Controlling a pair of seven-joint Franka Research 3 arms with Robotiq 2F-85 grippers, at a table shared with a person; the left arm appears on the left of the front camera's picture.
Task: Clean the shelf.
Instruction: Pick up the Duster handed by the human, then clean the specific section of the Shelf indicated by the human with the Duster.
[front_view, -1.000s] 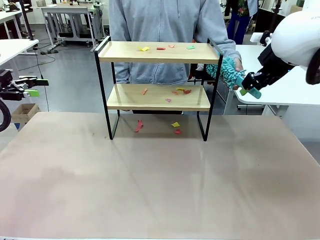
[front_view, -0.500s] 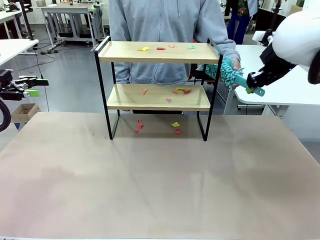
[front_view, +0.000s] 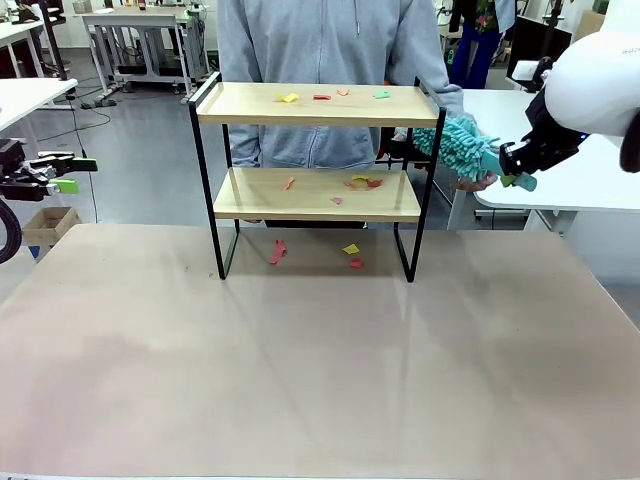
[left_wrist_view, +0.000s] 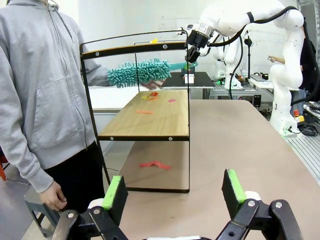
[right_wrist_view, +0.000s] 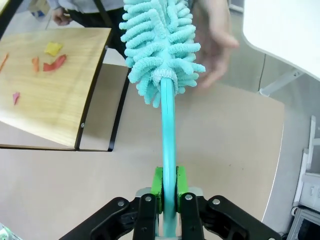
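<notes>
Shelf (front_view: 250, 195) standing at the far middle of the pale table (front_view: 320, 370), two light wooden boards in a thin black frame, between the two grippers; a person in a grey hoodie (front_view: 330, 60) stands just behind it. Its right end is near the right gripper (front_view: 515, 165), which hangs beyond that end at a height between the two boards; the left gripper (front_view: 60, 175) is well apart from it, out past the table's left edge.

A teal fluffy duster (front_view: 460, 145) runs from the right gripper toward the shelf's right posts; the right wrist view shows its handle passing straight between the green pads (right_wrist_view: 181, 182), which are clamped tight on it, and the head (right_wrist_view: 160, 45) beside the lower board's end; the person's open hand (right_wrist_view: 215, 45) lies just behind the head, contact not clear.

The left gripper (left_wrist_view: 175, 192) holds nothing; its fingers (left_wrist_view: 114, 192) are spread wide, facing the shelf's end.

Small coloured paper scraps lie on the top board (front_view: 290, 97), on the lower board (front_view: 362, 182) and on the table beneath (front_view: 278, 252).
</notes>
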